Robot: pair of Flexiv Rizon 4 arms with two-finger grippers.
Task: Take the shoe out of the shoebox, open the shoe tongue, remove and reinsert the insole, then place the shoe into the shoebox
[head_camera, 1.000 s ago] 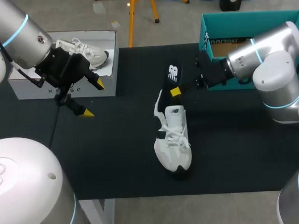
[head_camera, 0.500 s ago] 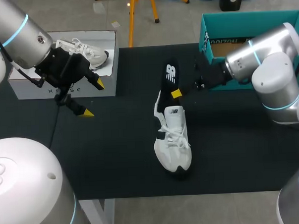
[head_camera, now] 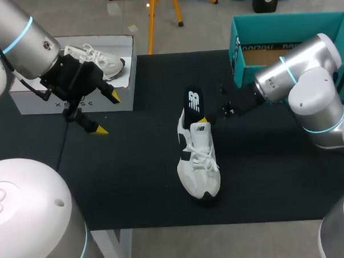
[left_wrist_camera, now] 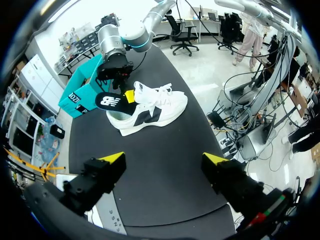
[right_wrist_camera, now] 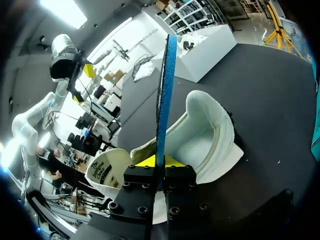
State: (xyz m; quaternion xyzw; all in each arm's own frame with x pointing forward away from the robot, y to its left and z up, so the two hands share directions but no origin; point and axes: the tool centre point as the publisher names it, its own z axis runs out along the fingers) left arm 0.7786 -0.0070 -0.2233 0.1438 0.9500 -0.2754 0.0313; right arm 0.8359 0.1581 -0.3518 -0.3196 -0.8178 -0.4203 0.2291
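A white shoe with black panels (head_camera: pixel 199 162) lies on the black mat, toe toward the front edge. At the shoe's heel opening my right gripper (head_camera: pixel 202 121) is shut on the black insole (head_camera: pixel 195 101), which stands up from the opening. The right wrist view shows the insole (right_wrist_camera: pixel 165 90) edge-on, pinched in the right gripper (right_wrist_camera: pixel 159 162) over the shoe's open heel (right_wrist_camera: pixel 202 137). My left gripper (head_camera: pixel 98 113) hangs open in front of the white shoebox (head_camera: pixel 45 103), with nothing in it. In the left wrist view the left gripper (left_wrist_camera: pixel 164 159) faces the shoe (left_wrist_camera: pixel 152 107) from well away.
A second white shoe (head_camera: pixel 103 60) lies inside the white shoebox at the back left. A teal box (head_camera: pixel 236 37) stands at the back right, behind my right arm. Bare black mat (head_camera: pixel 134 182) surrounds the shoe.
My right gripper has closed on the insole and carried it down and toward the shoe's heel opening. The left arm has kept still.
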